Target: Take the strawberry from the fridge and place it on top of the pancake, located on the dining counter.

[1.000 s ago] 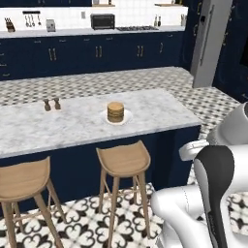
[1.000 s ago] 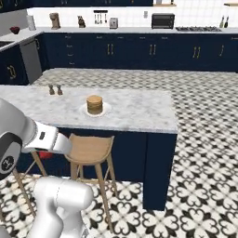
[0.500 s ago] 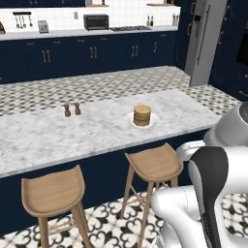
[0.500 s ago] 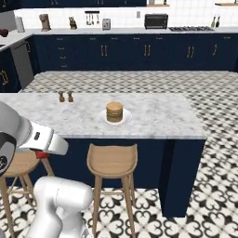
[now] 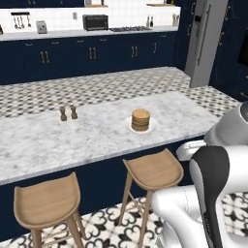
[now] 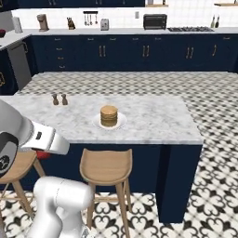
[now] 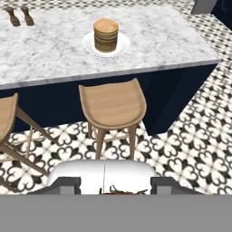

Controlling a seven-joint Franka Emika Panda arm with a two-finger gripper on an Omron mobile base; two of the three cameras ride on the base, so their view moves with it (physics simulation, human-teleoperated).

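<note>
The pancake [image 5: 140, 119] [image 6: 109, 115] [image 7: 106, 35] is a golden-brown stack on a small white plate on the dining counter [image 5: 97, 138] [image 6: 153, 118] [image 7: 50, 52]. In the hand view my gripper [image 7: 115, 186] hangs over the patterned floor in front of the counter, well short of the plate. Between its two dark tips sits the strawberry [image 7: 123, 190], a sliver of red with green leaves. A small patch of red, the strawberry [image 6: 42, 155], also peeks out under my white hand in the right base view. The grey fridge [image 5: 206, 41] stands at the far right.
Two brown shakers [image 5: 68, 113] [image 6: 59, 99] stand left of the plate. Wooden stools [image 5: 151, 169] [image 6: 106, 166] [image 7: 112, 105] line the near side of the counter. Navy cabinets with a toaster oven [image 5: 95, 22] run along the back wall.
The base has driven, so the whole scene has shifted and the counter with the pancake looks nearer. The gripper's hold has not changed.
</note>
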